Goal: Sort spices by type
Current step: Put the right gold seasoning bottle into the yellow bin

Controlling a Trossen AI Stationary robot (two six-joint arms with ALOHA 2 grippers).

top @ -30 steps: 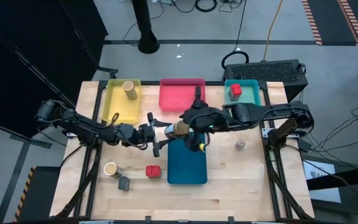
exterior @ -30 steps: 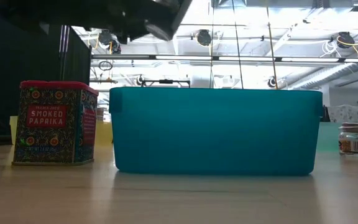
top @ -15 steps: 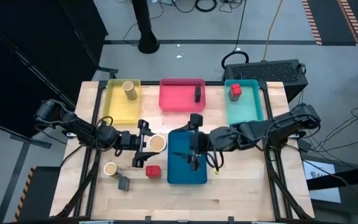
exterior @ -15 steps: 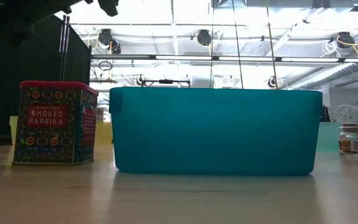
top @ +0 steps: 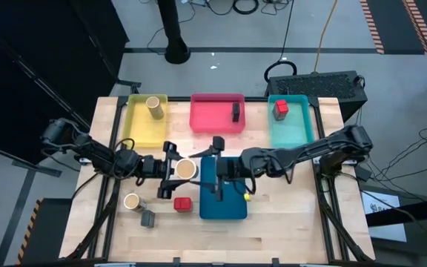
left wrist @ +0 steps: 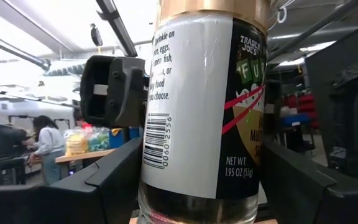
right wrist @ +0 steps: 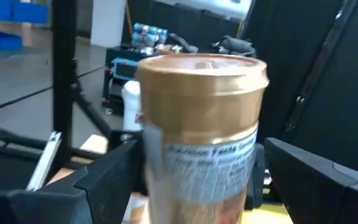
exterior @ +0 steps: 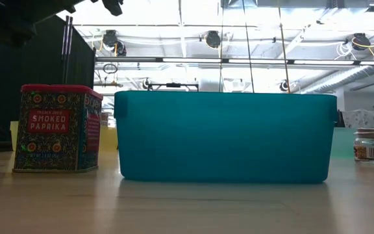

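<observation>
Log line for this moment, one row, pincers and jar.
left pincer: shut on tan-lidded spice jar | right pincer: open beside jar, over blue tray | yellow tray: one tan jar

The tabletop (top: 273,222) is pale wood with a matt, visibly grained surface. The teal tray (exterior: 226,136) looks like smooth, slightly translucent plastic. The smoked paprika tin (exterior: 57,129) has a glossy printed metal look. The jar (left wrist: 204,106) wears a shiny paper label over clear glass, capped in satin gold (right wrist: 201,70).
</observation>
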